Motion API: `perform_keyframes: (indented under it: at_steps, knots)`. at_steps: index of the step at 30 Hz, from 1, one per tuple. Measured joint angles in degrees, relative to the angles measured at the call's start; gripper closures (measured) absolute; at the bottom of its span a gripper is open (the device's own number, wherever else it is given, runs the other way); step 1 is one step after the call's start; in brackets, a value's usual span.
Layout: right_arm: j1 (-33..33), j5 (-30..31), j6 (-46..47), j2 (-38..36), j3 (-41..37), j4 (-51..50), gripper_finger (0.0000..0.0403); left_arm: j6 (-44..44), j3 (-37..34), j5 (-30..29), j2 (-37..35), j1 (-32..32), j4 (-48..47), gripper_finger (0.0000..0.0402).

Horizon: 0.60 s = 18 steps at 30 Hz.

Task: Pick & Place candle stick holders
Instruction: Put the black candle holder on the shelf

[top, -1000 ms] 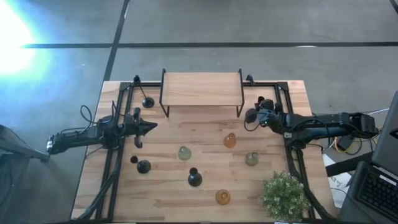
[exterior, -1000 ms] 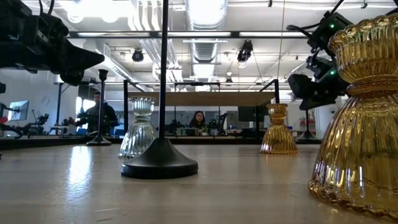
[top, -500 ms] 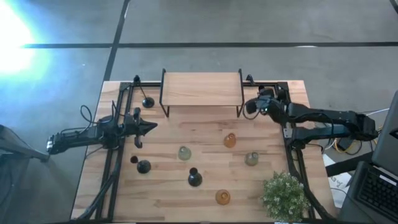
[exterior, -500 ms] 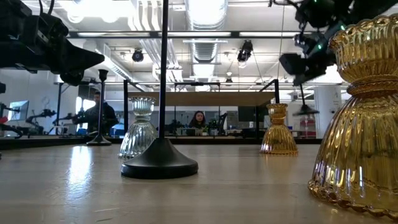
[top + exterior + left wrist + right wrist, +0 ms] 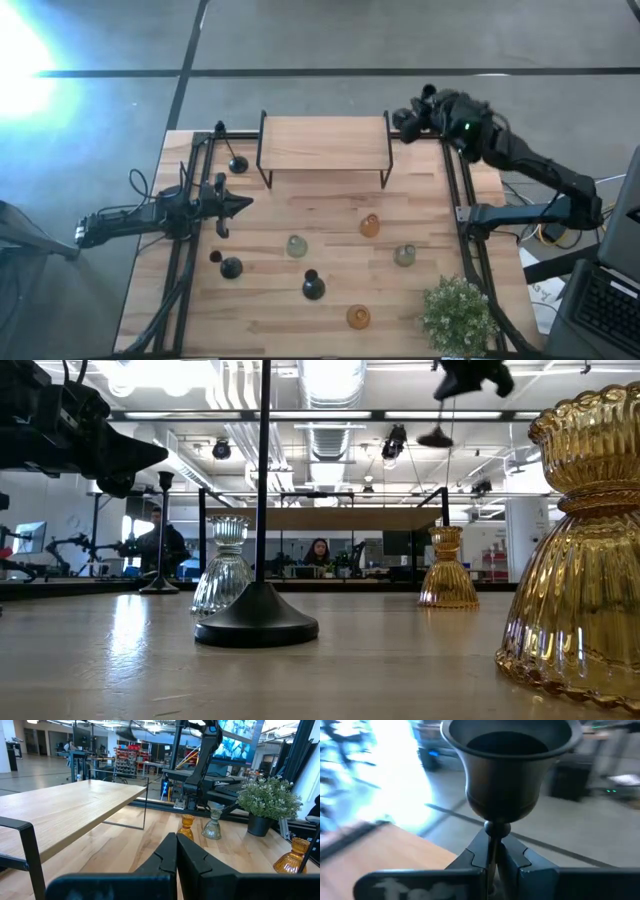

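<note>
Right gripper [image 5: 405,122]: raised off the tabletop just past the shelf's right end, near the back right corner; fingers clamped on the thin stem of a black candle stick holder [image 5: 506,775], gripped just under its cup. In the low view the holder's round base hangs high in the air, clear of the table.
Left gripper [image 5: 243,204]: fingers pressed together, nothing between them; it hovers by the left edge, pointing toward the middle.
Wooden shelf [image 5: 325,143]: stands along the back edge, top bare.
Black holder, back left [image 5: 237,164]: upright beside the shelf's left leg.
Black holders, front [image 5: 231,267]: one near the left edge, another [image 5: 313,287] toward the front centre.
Pale-green glass holders [image 5: 297,246]: one mid-table, one [image 5: 404,256] nearer the right edge.
Amber glass holders [image 5: 370,226]: one right of centre, one [image 5: 358,317] at the front edge.
Potted plant [image 5: 457,313]: front right corner.
Small dark spot by the left front black holder: possibly its fallen part; too small to tell.
</note>
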Motion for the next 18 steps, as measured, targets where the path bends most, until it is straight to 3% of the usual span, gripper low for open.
perform_keyframes:
  at_steps: [4, 10, 18]
  knots:
    - [-2.75, -9.86, -0.56, 6.53, 7.23, -0.99, 0.0392, 0.00, 0.00, 0.00, -0.02, 0.00, 0.00, 0.0396]
    - [-5.62, -14.26, -3.51, 17.69, 16.39, -7.66, 0.0391, -0.01, 0.00, 0.00, -0.01, 0.00, 0.00, 0.0396]
    - [-9.82, -22.22, -5.26, 25.70, 17.22, -3.60, 0.0392, 0.00, 0.00, 0.00, 0.00, 0.02, 0.00, 0.0396]
